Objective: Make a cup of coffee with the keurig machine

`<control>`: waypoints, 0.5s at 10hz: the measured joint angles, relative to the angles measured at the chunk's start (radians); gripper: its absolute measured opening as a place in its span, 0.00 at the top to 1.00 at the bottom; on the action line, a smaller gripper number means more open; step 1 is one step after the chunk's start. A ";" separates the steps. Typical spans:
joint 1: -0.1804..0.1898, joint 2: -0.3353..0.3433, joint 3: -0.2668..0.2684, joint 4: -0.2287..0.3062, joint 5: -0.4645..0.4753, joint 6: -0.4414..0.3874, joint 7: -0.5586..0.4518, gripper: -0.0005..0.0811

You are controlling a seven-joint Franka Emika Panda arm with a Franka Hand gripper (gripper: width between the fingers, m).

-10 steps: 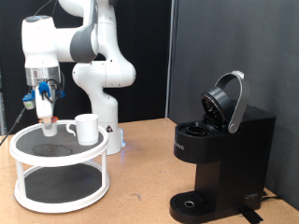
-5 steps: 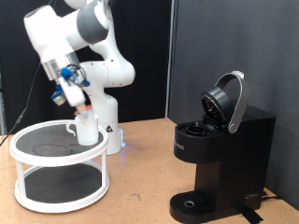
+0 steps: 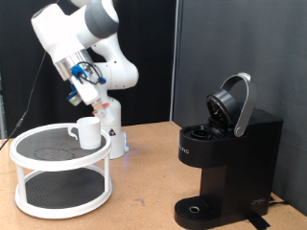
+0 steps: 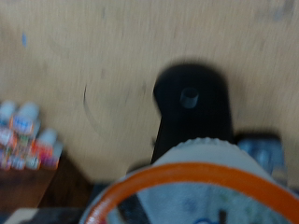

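White cup [image 3: 88,131], one; black keurig machine [image 3: 226,158], one, lid raised.
Gripper [image 3: 96,102] above the cup grips a pod [image 4: 192,187], seen close only at the wrist.

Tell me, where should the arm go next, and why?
Probably across toward the exterior view's right, to the keurig machine. The gripper hangs above the cup, apparently with a pod between its fingers, and the machine's lid stands open, its chamber exposed.

White cup [image 3: 87,132] upright on rack top; black keurig machine [image 3: 228,158] lid open.
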 joint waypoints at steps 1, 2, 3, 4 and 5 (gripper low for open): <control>0.023 0.000 -0.001 0.022 0.074 -0.041 -0.004 0.54; 0.044 0.001 0.001 0.042 0.124 -0.081 -0.003 0.54; 0.064 0.001 0.008 0.057 0.172 -0.098 -0.001 0.54; 0.080 0.001 0.021 0.068 0.205 -0.098 0.012 0.54; 0.089 0.001 0.047 0.076 0.217 -0.071 0.043 0.54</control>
